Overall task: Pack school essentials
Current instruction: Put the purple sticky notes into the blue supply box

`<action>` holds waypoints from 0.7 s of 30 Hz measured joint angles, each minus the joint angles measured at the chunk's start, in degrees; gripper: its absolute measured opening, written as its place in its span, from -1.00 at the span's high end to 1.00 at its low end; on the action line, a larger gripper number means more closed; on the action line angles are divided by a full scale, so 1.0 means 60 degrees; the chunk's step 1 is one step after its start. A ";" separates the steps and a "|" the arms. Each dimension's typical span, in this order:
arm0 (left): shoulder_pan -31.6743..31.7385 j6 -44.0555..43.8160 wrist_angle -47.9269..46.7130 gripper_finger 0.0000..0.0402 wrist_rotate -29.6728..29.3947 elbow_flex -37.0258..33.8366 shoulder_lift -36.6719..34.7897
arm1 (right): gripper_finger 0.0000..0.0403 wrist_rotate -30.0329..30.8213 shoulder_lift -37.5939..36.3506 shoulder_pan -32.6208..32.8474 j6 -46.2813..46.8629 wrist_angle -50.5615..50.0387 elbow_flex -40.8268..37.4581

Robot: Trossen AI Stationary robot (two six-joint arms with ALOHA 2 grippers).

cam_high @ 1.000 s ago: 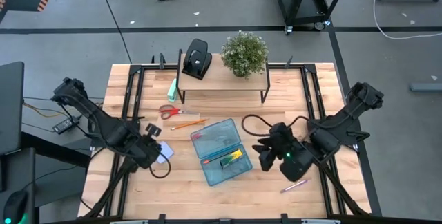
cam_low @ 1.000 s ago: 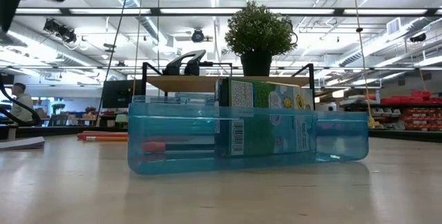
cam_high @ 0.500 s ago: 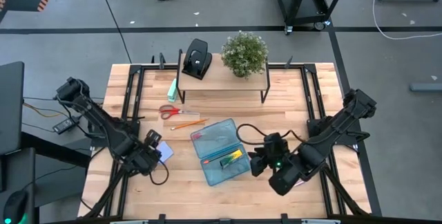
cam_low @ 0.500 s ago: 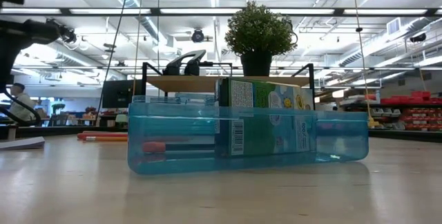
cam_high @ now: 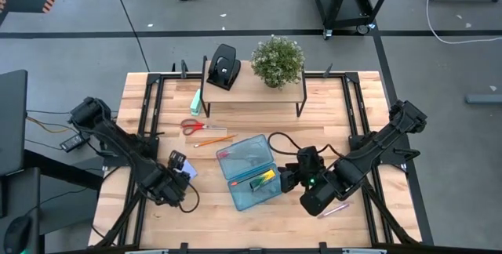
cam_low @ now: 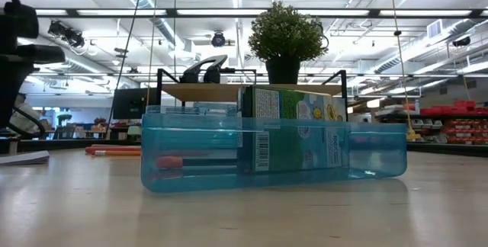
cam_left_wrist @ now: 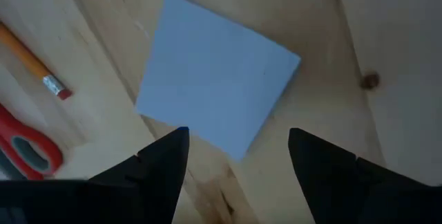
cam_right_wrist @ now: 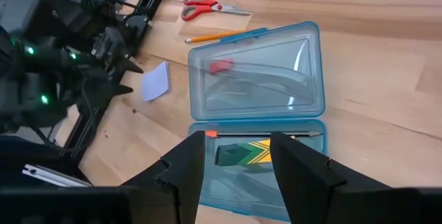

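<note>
Left wrist view: left gripper (cam_left_wrist: 235, 165) spread wide over pale blue note pad (cam_left_wrist: 215, 73), left of blue case (cam_high: 251, 172) — flat pad may slide, not lift. Right gripper (cam_right_wrist: 236, 156) parted, empty.

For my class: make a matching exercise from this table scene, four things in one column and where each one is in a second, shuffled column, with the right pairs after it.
Things
1. crayon box
2. note pad
3. black hole punch
4. pink-purple pen

Places
A. on the raised wooden shelf, beside the potted plant
B. on the table just ahead of the open left gripper
C. on the table beyond the right arm, apart from the case
D. inside the open blue case

Pairs: 1-D, 2-B, 3-A, 4-C
</note>
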 joint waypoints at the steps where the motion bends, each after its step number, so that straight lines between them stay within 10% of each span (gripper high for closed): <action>1: -0.0016 -0.0014 0.0078 -0.29 -0.0070 0.0000 0.0125 | 0.14 0.0000 -0.0002 -0.0004 0.0062 0.0009 0.0000; 21: -0.0132 -0.0160 0.0924 -0.09 -0.0866 0.0056 0.1843 | 0.14 -0.0408 -0.0007 0.0095 -0.0149 0.0021 0.0000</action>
